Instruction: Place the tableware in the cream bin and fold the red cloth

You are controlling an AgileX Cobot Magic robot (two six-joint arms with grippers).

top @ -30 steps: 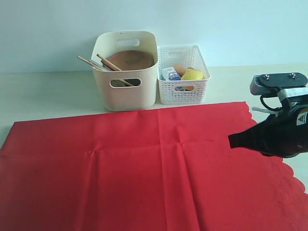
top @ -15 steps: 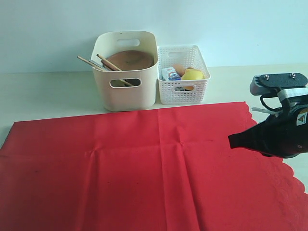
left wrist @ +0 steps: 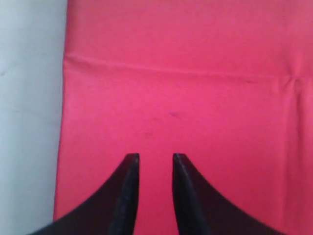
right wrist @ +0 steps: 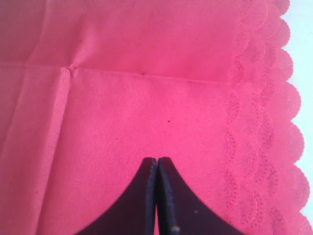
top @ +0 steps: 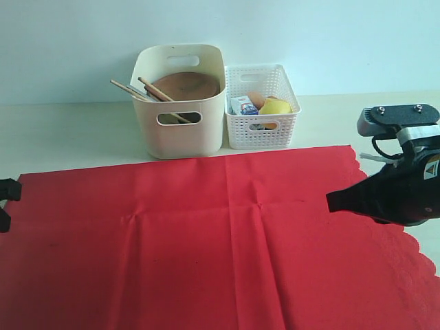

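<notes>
The red cloth lies flat and unfolded across the table, creased, its scalloped edge on the right. The cream bin stands behind it, holding the round brown plate, the chopsticks and a wooden spoon; the rest of the tableware is hidden. My left gripper shows at the cloth's left edge, open with nothing between its fingers, hovering over the cloth in the left wrist view. My right gripper hangs above the cloth's right part, shut and empty.
A white lattice basket with food items stands right of the cream bin. Bare cream table runs behind the cloth and at its left side. A pale wall closes the back.
My left gripper has come into the exterior view at the cloth's left edge. The right arm and the cloth have not moved.
</notes>
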